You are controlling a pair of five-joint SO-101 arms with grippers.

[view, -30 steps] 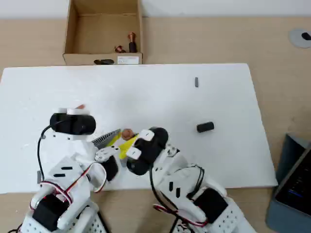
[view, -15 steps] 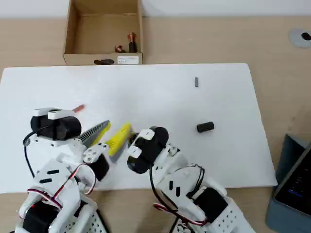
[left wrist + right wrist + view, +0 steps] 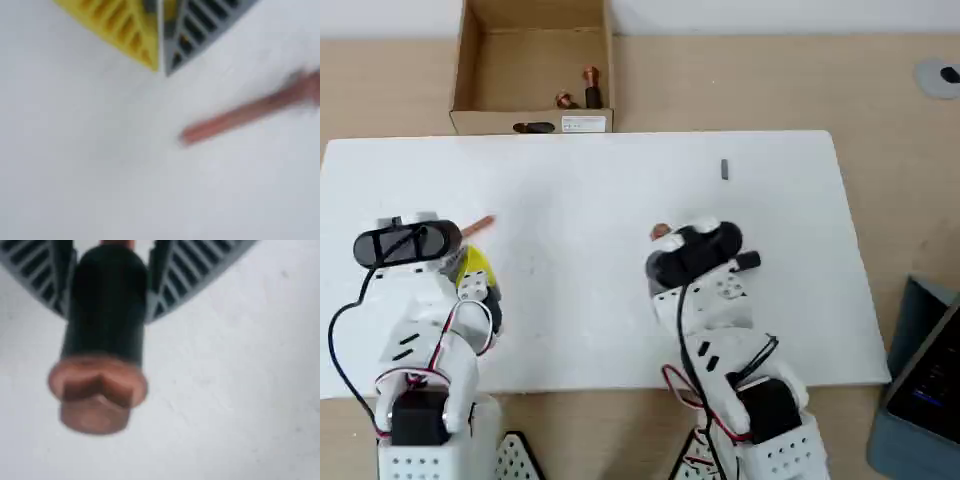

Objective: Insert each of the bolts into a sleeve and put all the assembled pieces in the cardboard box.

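Note:
My right gripper (image 3: 107, 312) is shut on a black sleeve (image 3: 106, 305) with a copper bolt through it, whose hex head (image 3: 97, 397) sticks out past the fingertips. From above, that bolt head (image 3: 661, 232) shows at the right arm's far end, mid-mat. My left gripper (image 3: 160, 62) is shut on nothing, its yellow and grey fingers pressed together. A loose copper bolt (image 3: 240, 117) lies on the mat just beyond it, the same bolt (image 3: 478, 226) next to the left arm. A loose black sleeve (image 3: 749, 260) lies beside the right arm. The cardboard box (image 3: 460, 75) holds two assembled pieces (image 3: 588, 90).
The white mat (image 3: 600, 190) covers most of the wooden table. A small grey piece (image 3: 724, 169) lies on the mat's far right part. A dark grey device (image 3: 925, 380) sits off the mat at the right edge, a grey disc (image 3: 940, 76) at the far right corner.
The two grippers were together mid-mat; the left arm has drawn back to the left with nothing held, and the right arm has swung right and farther out, carrying the sleeved bolt.

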